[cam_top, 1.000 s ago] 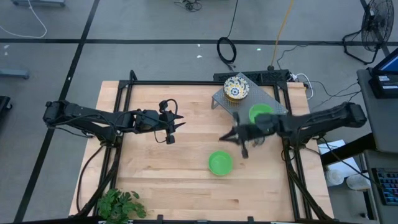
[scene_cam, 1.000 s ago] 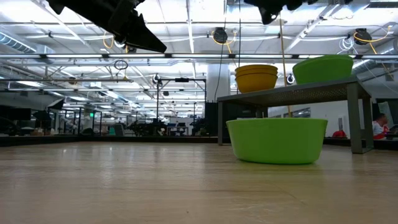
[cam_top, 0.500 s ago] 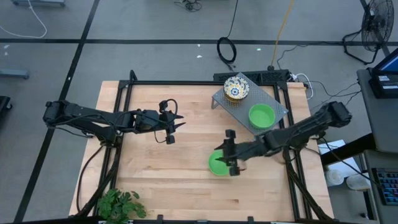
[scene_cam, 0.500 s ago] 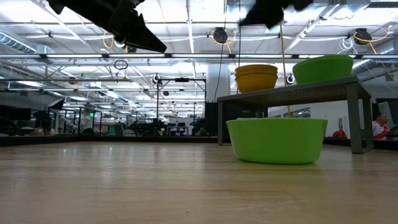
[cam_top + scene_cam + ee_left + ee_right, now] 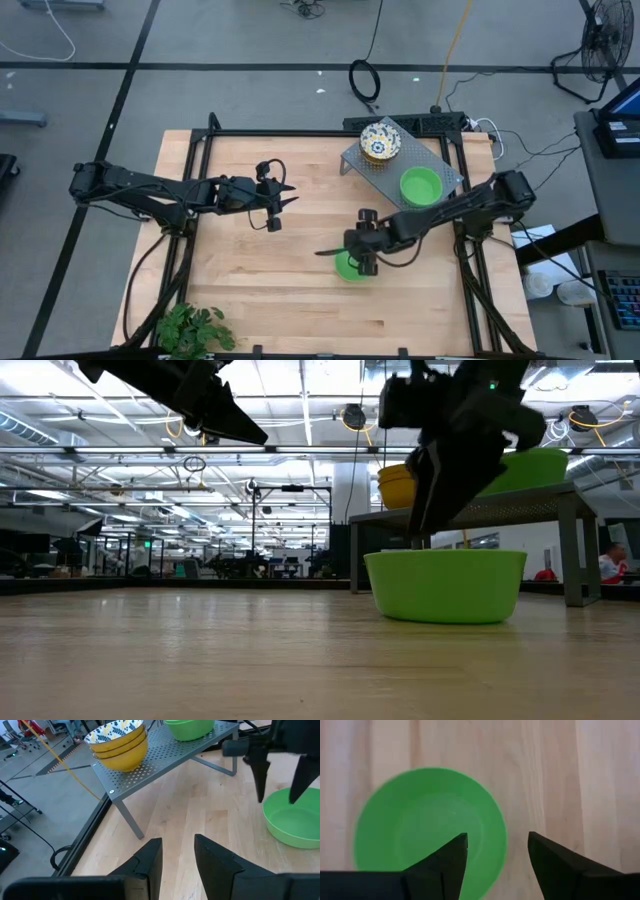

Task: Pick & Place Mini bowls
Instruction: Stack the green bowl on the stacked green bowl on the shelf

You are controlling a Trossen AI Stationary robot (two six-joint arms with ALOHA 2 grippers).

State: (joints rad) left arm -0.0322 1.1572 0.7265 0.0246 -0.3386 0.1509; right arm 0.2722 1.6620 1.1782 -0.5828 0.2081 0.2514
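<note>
A green mini bowl (image 5: 344, 269) stands on its base on the wooden table, near the middle right. My right gripper (image 5: 497, 840) hangs open over it, fingers pointing down, one finger over the bowl's inside and one outside its rim (image 5: 503, 837). In the low view the fingertips stand just above the rim; I see no touch. A stack of yellow floral mini bowls (image 5: 380, 140) and another green mini bowl (image 5: 420, 185) rest on the grey perforated rack (image 5: 445, 165) at the far right. My left gripper (image 5: 287, 199) waits above the table's left middle, open by a narrow gap, holding nothing.
The rack (image 5: 165, 762) stands on thin legs at the far right of the table. A black frame (image 5: 300, 133) runs around the table. A green plant (image 5: 195, 330) sits at the near left corner. Bare wood lies between the two arms.
My right gripper has moved from beside the rack toward the table's near edge and left, come down over the green bowl on the table, and opened. The bowl has stayed in place.
</note>
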